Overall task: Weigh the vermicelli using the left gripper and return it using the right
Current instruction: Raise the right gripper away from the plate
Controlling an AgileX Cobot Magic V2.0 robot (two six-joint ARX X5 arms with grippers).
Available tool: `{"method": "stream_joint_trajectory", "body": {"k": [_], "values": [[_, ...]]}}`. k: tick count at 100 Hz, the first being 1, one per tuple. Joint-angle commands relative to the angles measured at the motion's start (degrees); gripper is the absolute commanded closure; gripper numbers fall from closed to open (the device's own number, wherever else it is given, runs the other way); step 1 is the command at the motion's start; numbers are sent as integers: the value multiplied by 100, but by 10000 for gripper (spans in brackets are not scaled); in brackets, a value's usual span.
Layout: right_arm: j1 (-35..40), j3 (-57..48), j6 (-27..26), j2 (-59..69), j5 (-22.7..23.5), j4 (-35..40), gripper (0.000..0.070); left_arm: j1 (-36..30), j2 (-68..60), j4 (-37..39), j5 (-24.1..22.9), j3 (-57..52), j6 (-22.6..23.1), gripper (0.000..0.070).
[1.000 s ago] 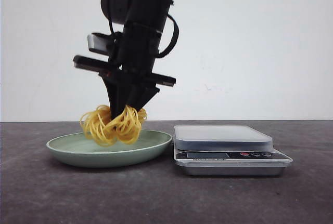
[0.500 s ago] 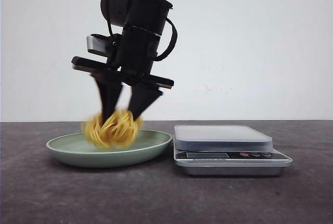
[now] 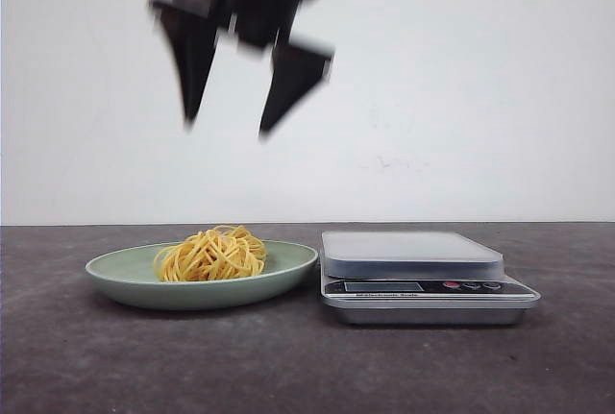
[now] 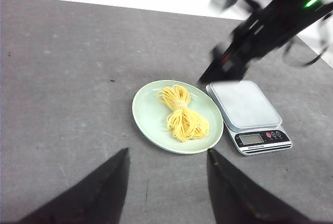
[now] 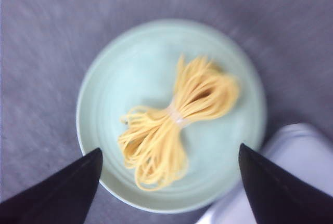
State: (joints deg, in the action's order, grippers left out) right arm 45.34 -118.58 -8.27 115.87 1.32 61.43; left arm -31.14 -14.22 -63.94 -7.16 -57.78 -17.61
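Note:
The vermicelli (image 3: 211,255), a yellow coiled bundle with a whitish band round its middle, lies loose in the pale green plate (image 3: 125,275). My right gripper (image 3: 227,129) hangs open high above it, blurred, with nothing between its fingers. In the right wrist view the vermicelli (image 5: 177,122) lies far below the open right gripper (image 5: 170,149). My left gripper (image 4: 167,151) is open and empty, well above the table, short of the plate (image 4: 148,117) and the vermicelli (image 4: 182,116). It does not appear in the front view.
A silver kitchen scale (image 3: 413,253) with a bare platform stands just right of the plate, almost touching it. The right arm (image 4: 260,26) reaches in over the scale (image 4: 242,104). A dark grey tabletop (image 3: 307,366) spreads round both.
The right gripper opened, let the vermicelli drop into the plate, and rose quickly away. The bundle now rests flat in the plate.

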Motion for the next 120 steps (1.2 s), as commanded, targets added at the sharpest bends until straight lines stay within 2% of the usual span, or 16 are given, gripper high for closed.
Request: {"method": "stream_joint_trajectory", "body": {"k": [1, 17, 42, 55, 74, 83, 104, 120], "values": [[66, -219, 177, -341, -164, 116, 170, -22, -17, 129, 13, -98, 22, 433], [70, -219, 310, -1408, -706, 562, 170, -22, -20, 249, 13, -98, 22, 433], [319, -219, 278, -3185, -1803, 1510, 170, -22, -20, 243, 13, -98, 22, 433], [546, -216, 90, -3956, -2000, 2015, 170, -22, -20, 293, 13, -98, 22, 433], [1012, 170, -212, -5143, -2120, 2035, 171, -22, -20, 398, 13, -98, 22, 433], [1178, 688, -457, -5796, -2166, 2033, 171, -22, -20, 396, 13, -98, 22, 433], [1220, 2470, -815, -7274, -2612, 1985, 171, -22, -20, 494, 13, -98, 20, 433], [1220, 4026, -927, -8266, -2704, 1207, 200, -22, -24, 804, 9, -98, 2, 434]]}}
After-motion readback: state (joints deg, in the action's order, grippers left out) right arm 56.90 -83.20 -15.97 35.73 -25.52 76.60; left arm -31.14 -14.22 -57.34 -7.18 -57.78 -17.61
